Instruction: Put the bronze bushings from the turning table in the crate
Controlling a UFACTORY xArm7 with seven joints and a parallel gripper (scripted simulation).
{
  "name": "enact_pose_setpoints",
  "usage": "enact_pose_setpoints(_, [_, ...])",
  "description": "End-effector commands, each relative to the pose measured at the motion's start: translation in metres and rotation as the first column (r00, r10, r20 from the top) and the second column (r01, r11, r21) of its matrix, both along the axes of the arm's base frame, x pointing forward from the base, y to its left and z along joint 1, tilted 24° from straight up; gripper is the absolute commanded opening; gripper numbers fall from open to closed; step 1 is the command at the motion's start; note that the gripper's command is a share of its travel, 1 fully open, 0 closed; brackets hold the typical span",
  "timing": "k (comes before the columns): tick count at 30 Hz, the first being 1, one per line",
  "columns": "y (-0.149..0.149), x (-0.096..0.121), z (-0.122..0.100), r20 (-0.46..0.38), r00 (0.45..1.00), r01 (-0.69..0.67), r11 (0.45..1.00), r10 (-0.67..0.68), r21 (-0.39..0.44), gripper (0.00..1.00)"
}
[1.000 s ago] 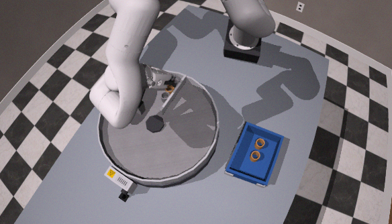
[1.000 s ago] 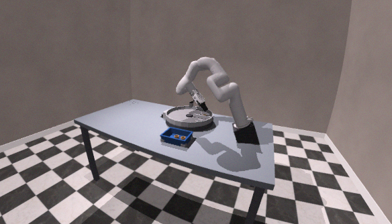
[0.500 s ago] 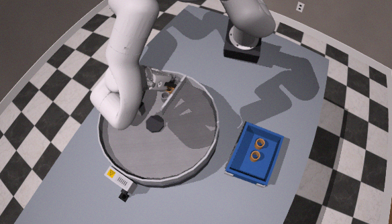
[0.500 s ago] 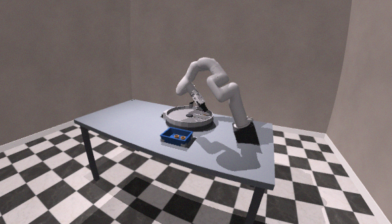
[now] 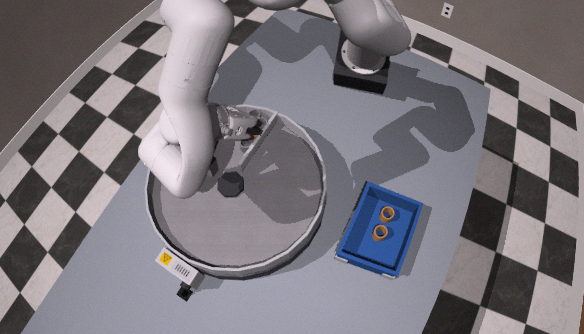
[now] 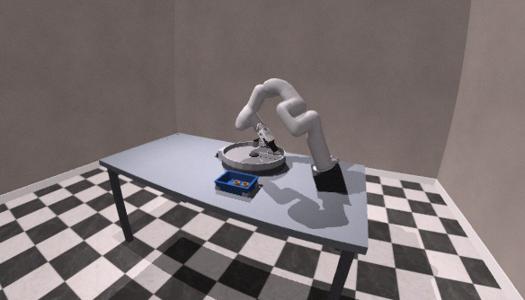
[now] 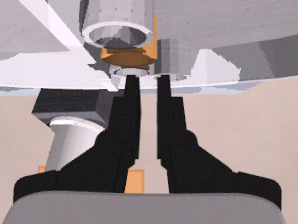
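In the top view, find your gripper (image 5: pixel 256 131) (image 6: pixel 275 151) (image 7: pixel 148 93) left of centre, nearly closed, empty; two bronze bushings (image 5: pixel 378 238) (image 6: pixel 244 185) occupy the crate (image 5: pixel 347 228) (image 6: pixel 234 189), lower right.

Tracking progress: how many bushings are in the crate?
2, both bronze, standing side by side on the floor of the crate. No spot inside looks hidden.

Bushings crowded out of sight

From above, the arm (image 5: pixel 187 63) covers part of the turning table's left rim, and the picture's top edge cuts the arm off. The tool's fingertips are too small to tell there. In the wrist view, a steel bushing (image 7: pixel 117 22) hides part of a bronze bushing (image 7: pixel 129 59) and is cut off by the top edge. In the exterior view, the bushings by the tool (image 6: pixel 272 146) are too small to tell apart.
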State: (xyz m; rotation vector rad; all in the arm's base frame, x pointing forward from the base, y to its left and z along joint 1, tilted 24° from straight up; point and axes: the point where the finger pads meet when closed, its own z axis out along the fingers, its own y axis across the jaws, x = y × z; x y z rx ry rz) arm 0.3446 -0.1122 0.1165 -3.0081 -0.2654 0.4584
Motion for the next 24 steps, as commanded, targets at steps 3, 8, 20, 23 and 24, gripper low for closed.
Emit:
enact_pose_setpoints(3, [0.0,0.0018,-0.0022,0.002,1.0,0.001,1.0,-0.001,-0.001,0.11])
enact_pose_setpoints(8, [0.0004,0.0025,-0.0041,0.002,1.0,0.001,1.0,-0.001,-0.001,0.11])
enact_pose_setpoints(20, [0.0005,0.0028,-0.0046,0.002,1.0,0.001,1.0,-0.001,-0.001,0.11])
enact_pose_setpoints(23, [0.0006,0.0031,-0.0054,0.002,1.0,0.001,1.0,-0.001,-0.001,0.11])
enact_pose_setpoints(24, [0.0008,0.0036,-0.0067,0.002,1.0,0.001,1.0,-0.001,-0.001,0.11])
